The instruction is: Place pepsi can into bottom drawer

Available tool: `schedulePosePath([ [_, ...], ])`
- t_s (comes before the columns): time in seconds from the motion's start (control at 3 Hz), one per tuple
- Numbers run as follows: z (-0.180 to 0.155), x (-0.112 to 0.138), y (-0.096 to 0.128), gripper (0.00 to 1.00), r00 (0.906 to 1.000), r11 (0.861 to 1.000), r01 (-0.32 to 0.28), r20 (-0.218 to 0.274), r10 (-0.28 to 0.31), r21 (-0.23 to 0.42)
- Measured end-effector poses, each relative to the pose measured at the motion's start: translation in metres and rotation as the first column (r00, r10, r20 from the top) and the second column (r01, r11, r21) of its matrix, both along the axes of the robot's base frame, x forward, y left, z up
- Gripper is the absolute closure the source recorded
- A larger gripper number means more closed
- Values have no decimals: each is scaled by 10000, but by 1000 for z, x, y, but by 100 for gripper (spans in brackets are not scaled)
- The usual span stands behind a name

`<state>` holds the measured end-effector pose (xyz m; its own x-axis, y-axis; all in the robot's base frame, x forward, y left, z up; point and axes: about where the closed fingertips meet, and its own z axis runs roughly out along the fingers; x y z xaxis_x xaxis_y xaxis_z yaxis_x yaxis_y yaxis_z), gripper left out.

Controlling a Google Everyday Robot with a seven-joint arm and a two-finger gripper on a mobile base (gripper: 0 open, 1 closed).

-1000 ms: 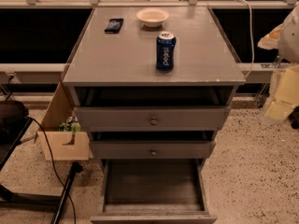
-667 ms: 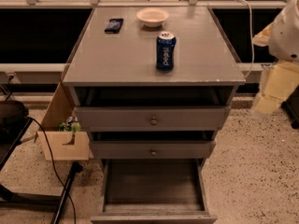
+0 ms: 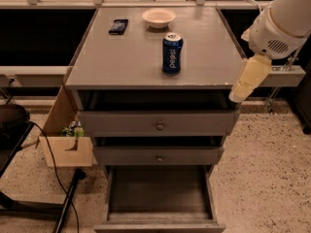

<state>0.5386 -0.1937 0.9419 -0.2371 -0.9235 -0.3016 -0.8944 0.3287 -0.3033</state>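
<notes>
tool (image 3: 249, 79): cream-coloured, hangs off the white arm (image 3: 284, 21) at the right edge of the desk (image 3: 121, 62), just past its front right corner, well above the desk top. Points down and a bit left. Touching nothing.
tool state: fully open. Holds nothing.
can (image 3: 172, 53): upright on the desk top, right of centre, toward the front edge. Dark blue, white lettering running vertically, silver top. Well apart from the tool, which is off to its right.
bottom drawer (image 3: 158, 191): pulled out toward the camera, open, flat dark floor showing. Directly below the two shallower drawers.
top drawer (image 3: 158, 123): pulled out slightly, dark gap above its front, round knob in the middle.
middle drawer (image 3: 158, 155): also out a little, less than the bottom one, round knob.
bowl (image 3: 158, 17): white, at the back of the desk top, behind the can and slightly left, apart from it.
dark flat item (image 3: 118, 26): back left of the desk top, left of the bowl; too small to identify.
wooden box (image 3: 68, 149): on the floor against the desk's left side, something green in it.
cable (image 3: 51, 154): black, runs over the speckled floor (image 3: 262, 169) at left.
</notes>
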Motion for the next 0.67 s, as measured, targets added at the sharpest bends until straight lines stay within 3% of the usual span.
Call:
schedulePosePath([
  [0.33, -12, 40, 6, 0, 9995, 9993, 210, 210, -217, 310],
  [0.67, -18, 81, 10, 0, 9980, 9910, 546, 241, -579, 1224],
])
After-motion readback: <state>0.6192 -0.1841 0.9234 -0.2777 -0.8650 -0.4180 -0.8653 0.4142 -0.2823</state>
